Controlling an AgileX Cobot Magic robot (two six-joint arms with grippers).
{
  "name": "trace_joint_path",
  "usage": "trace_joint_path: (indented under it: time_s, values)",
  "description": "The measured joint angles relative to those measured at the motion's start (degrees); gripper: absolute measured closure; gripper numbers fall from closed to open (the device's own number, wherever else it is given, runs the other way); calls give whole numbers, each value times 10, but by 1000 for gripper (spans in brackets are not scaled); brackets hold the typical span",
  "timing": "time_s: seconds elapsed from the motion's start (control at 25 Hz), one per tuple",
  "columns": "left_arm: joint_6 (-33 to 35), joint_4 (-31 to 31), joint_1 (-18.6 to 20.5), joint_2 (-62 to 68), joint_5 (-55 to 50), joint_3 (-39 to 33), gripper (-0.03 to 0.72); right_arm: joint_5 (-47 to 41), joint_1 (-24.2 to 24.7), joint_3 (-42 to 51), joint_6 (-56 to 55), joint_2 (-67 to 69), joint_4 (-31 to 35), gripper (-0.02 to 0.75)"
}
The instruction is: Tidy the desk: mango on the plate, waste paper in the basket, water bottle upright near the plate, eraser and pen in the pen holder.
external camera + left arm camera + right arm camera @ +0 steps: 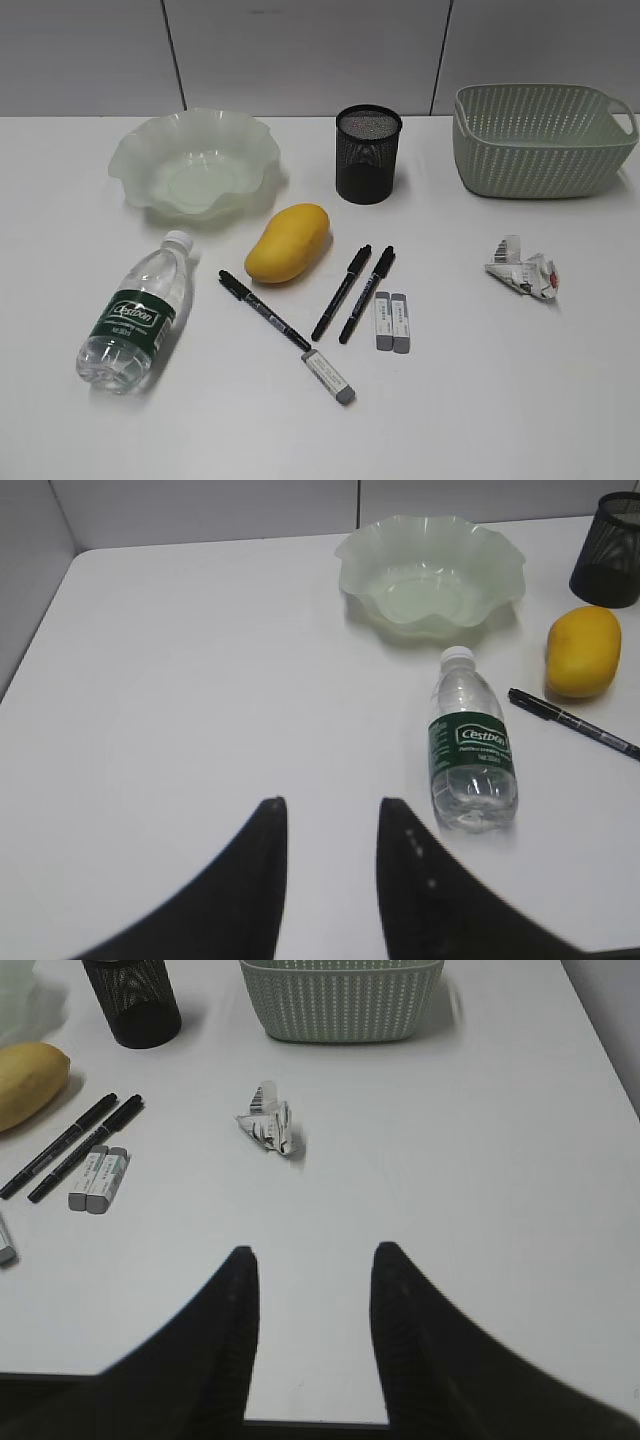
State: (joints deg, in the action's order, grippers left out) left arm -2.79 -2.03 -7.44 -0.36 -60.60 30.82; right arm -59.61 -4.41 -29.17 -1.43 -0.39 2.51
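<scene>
Judging from here, we worry the water bottle (134,314), lying on its side left of the mango (287,242) and below the plate (195,162), could roll from a pinch on its round body; its green label reads "Cestbon". Both our left gripper (330,825) and right gripper (310,1270) hover partly open and empty, the waste paper (268,1128) lying ahead of the right.
</scene>
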Motion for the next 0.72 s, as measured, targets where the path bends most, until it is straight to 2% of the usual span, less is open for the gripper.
trace_joint_path:
  time_s: [0.44,0.6,0.72]
  values:
    - [0,14,0,5,2,0,459,0,0,0,0,0,0,429]
    - [3,25,0,92,26,11,444,0,0,0,0,0,0,429]
    - [32,40,0,202,95,24,379,0,0,0,0,0,0,429]
